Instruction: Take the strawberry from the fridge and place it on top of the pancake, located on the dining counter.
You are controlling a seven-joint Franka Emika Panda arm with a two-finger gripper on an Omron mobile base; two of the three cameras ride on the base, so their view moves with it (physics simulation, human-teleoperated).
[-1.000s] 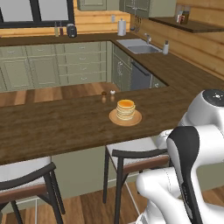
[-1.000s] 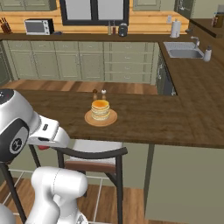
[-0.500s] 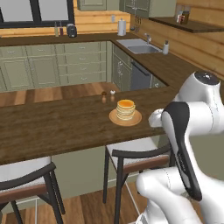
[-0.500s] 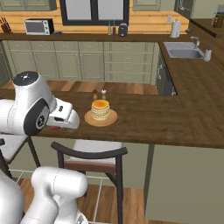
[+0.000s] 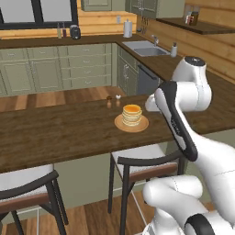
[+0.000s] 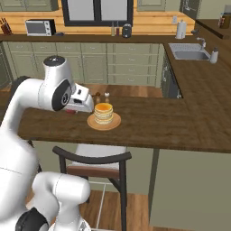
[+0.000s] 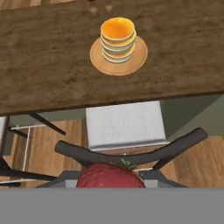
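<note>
A: From the left base view, where's the arm?
B: It bends over the near edge of the counter (image 5: 59, 133); the pancake (image 5: 131, 114) on its plate (image 5: 131, 124) sits just left of the arm's head, apart from it.

A: And the right base view?
B: The arm's head hangs just left of the pancake, near two small shakers (image 6: 102, 96).

A: The hand view?
B: The claw (image 7: 110, 178) is clamped on the strawberry (image 7: 110, 176). Ahead of it, a stool (image 7: 124, 127); farther ahead, the pancake, well apart.
</note>
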